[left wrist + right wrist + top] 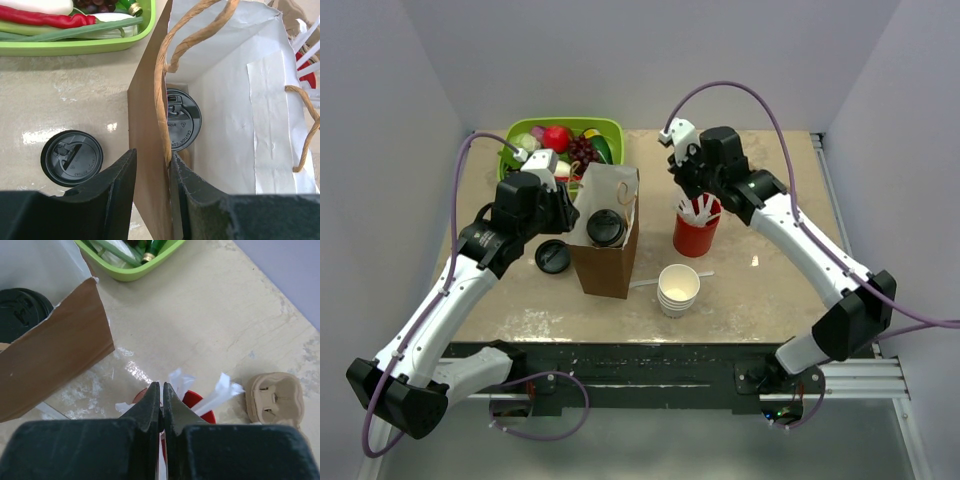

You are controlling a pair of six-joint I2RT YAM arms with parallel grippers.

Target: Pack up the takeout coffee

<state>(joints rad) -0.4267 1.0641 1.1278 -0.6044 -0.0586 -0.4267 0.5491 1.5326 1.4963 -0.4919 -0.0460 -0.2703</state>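
Observation:
The takeout coffee [606, 228], a white cup under a black sip lid [181, 120], stands inside the open brown paper bag [610, 262]. Its lid also shows at the left edge of the right wrist view [20, 310]. My left gripper [572, 205] is at the bag's left wall [147, 125], its fingers [152, 155] parted astride that wall beside the twine handle. My right gripper [703, 200] hovers over a red cup [696, 232] of white wrapped straws. Its jaws [161, 385] are shut, with a white straw pinched between them.
A loose black lid [552, 256] lies on the table left of the bag [71, 157]. A stack of lidless white cups [678, 290] stands in front. A green basket [560, 124] of produce is behind the bag. A beige cardboard piece [275, 397] lies beside the red cup.

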